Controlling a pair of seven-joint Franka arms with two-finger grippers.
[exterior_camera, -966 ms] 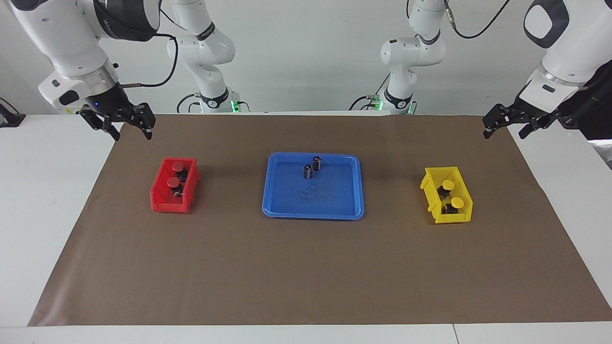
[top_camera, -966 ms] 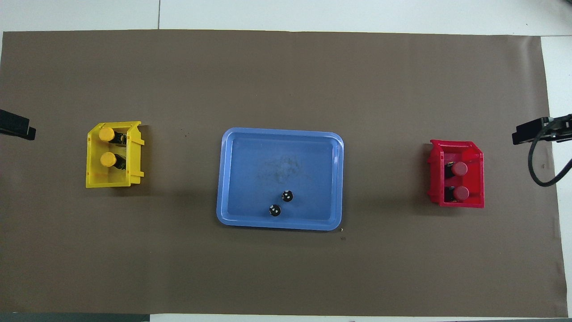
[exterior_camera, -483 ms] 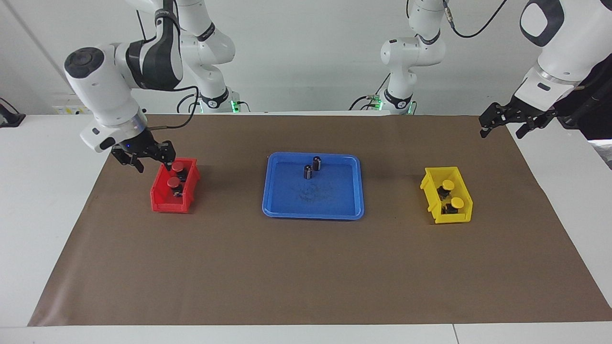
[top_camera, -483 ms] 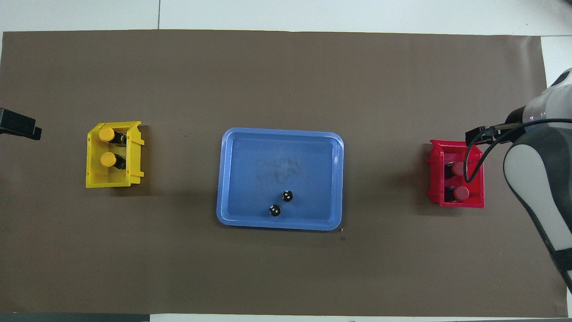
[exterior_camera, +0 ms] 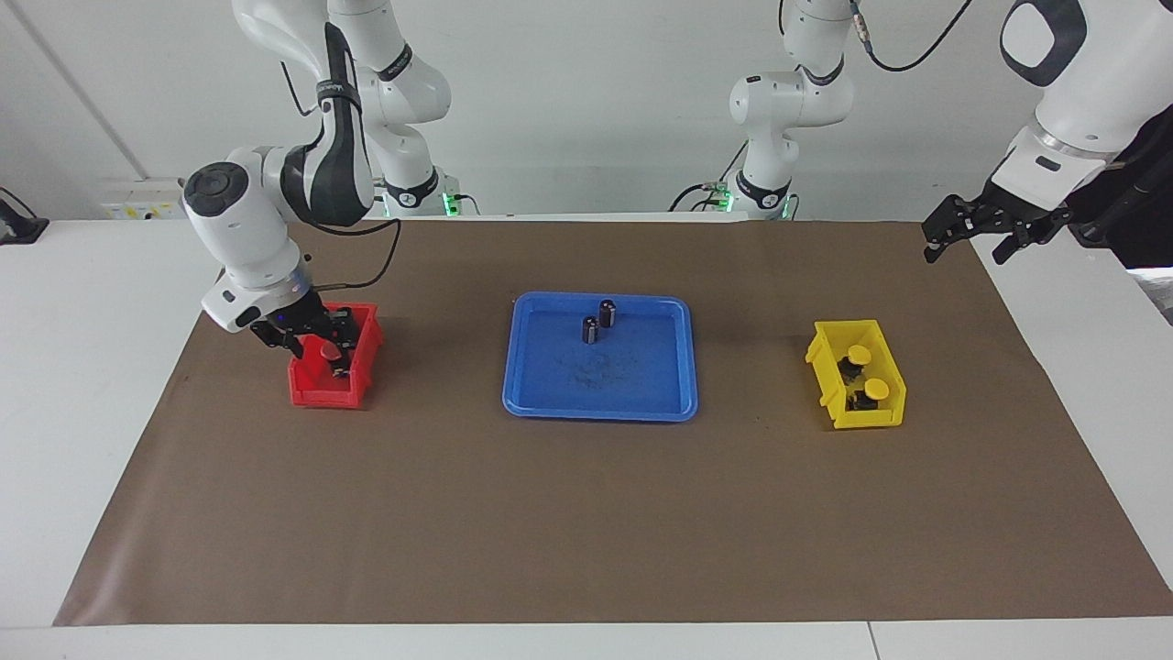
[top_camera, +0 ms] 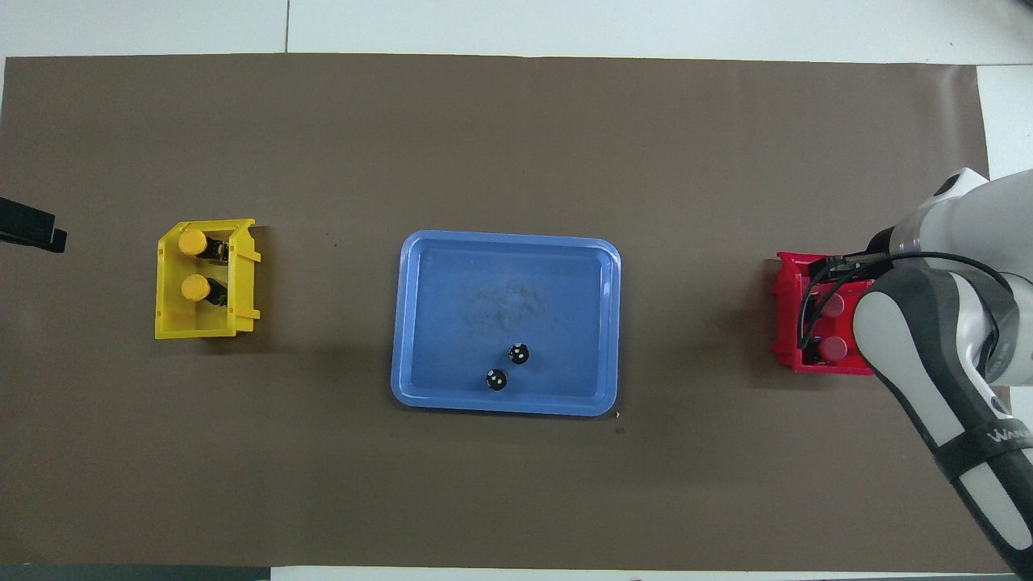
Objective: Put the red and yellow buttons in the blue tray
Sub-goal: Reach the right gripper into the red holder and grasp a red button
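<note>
Two red buttons point(top_camera: 831, 305) sit in a small red bin point(exterior_camera: 321, 394) toward the right arm's end. My right gripper point(exterior_camera: 316, 341) is open and lowered into that bin. One red cap point(exterior_camera: 328, 351) shows beside its fingers; the hand hides the other in the facing view. I cannot tell whether a finger touches a button. Two yellow buttons point(exterior_camera: 859, 354) point(top_camera: 192, 287) sit in a small yellow bin point(exterior_camera: 861, 420) toward the left arm's end. My left gripper point(exterior_camera: 964, 255) is open and waits over the mat's side edge. The blue tray point(exterior_camera: 600, 403) point(top_camera: 504, 274) lies mid-table.
Two dark capless cylinders point(exterior_camera: 591, 329) point(top_camera: 519, 353) stand in the tray, at its edge nearer to the robots. A brown mat point(exterior_camera: 586, 522) covers the table. The right arm's forearm point(top_camera: 928, 355) covers part of the red bin from above.
My right arm has swung from over the mat's side edge down into the red bin. My left gripper has hardly moved. The buttons, bins and tray have not moved.
</note>
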